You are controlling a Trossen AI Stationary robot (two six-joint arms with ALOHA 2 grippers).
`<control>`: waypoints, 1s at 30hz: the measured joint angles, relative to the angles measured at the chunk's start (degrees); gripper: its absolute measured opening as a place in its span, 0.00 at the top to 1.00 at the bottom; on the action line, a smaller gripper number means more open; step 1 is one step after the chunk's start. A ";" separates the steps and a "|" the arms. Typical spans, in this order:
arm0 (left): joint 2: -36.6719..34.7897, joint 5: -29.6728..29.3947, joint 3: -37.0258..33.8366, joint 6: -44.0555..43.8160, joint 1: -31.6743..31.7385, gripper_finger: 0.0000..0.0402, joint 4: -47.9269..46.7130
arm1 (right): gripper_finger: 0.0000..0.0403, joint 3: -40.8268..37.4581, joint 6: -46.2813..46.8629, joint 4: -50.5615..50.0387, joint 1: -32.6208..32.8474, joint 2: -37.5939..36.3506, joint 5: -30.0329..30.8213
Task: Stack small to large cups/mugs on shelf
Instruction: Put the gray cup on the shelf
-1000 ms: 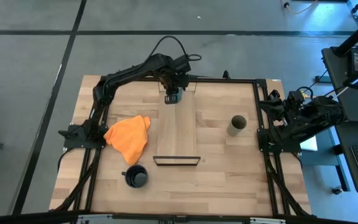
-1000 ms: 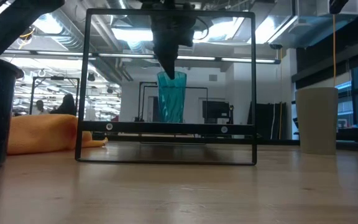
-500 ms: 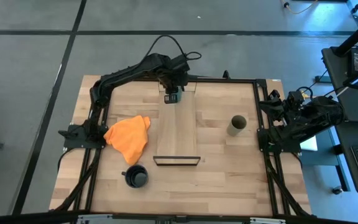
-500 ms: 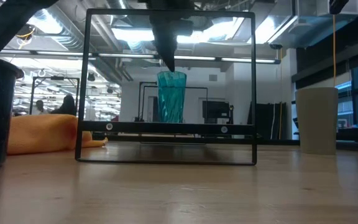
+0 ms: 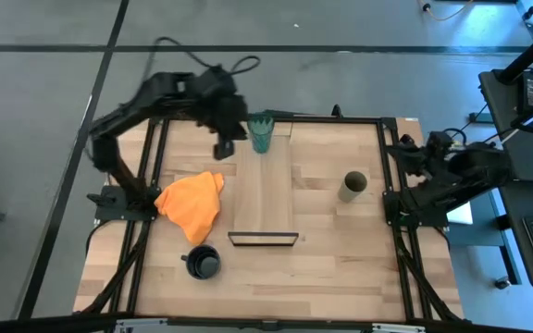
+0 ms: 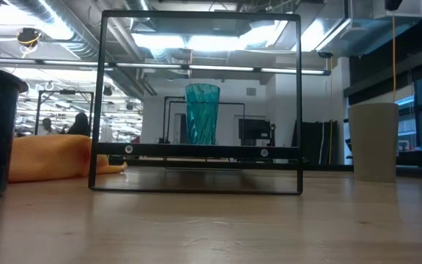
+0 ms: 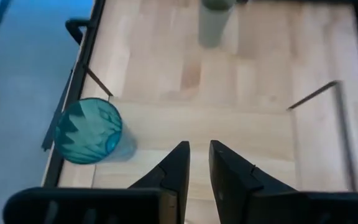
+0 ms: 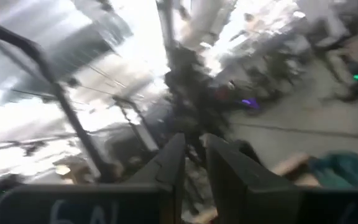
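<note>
The teal-green tumbler (image 5: 262,135) stands upright on its base at the far end of the light-wood shelf (image 5: 266,190); it also shows in the low view (image 6: 202,114) and the left wrist view (image 7: 89,130). My left gripper (image 5: 223,146) is slightly open and empty, in the air left of the tumbler, its fingers (image 7: 199,149) over the shelf (image 7: 229,130). The olive-brown cup (image 5: 353,185) stands on the table right of the shelf. The navy mug (image 5: 202,263) stands near the front left. My right gripper (image 5: 413,157) waits slightly open at the table's right edge.
An orange cloth (image 5: 192,203) lies on the table left of the shelf. The shelf's dark metal frame (image 5: 263,239) stands at its near end and fills the low view (image 6: 105,103). Bare tabletop lies between the shelf and the olive cup.
My left gripper has risen off the tumbler's top and swung toward the table's left edge, clear of it. The tumbler stays upright on the shelf's far end.
</note>
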 joint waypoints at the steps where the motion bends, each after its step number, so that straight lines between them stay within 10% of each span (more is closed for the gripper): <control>1: -1.53 0.00 0.00 -1.01 -0.79 0.86 -0.14 | 0.83 -0.02 0.06 -0.51 0.00 1.05 1.49; 21: -12.36 -13.33 -0.04 -17.38 -11.09 0.86 -5.87 | 0.83 -0.11 -16.81 20.78 -0.06 17.57 18.29; 30: -12.61 -19.20 -0.04 -18.43 -13.50 0.86 -5.90 | 0.83 0.34 -19.84 36.77 -1.35 22.60 9.61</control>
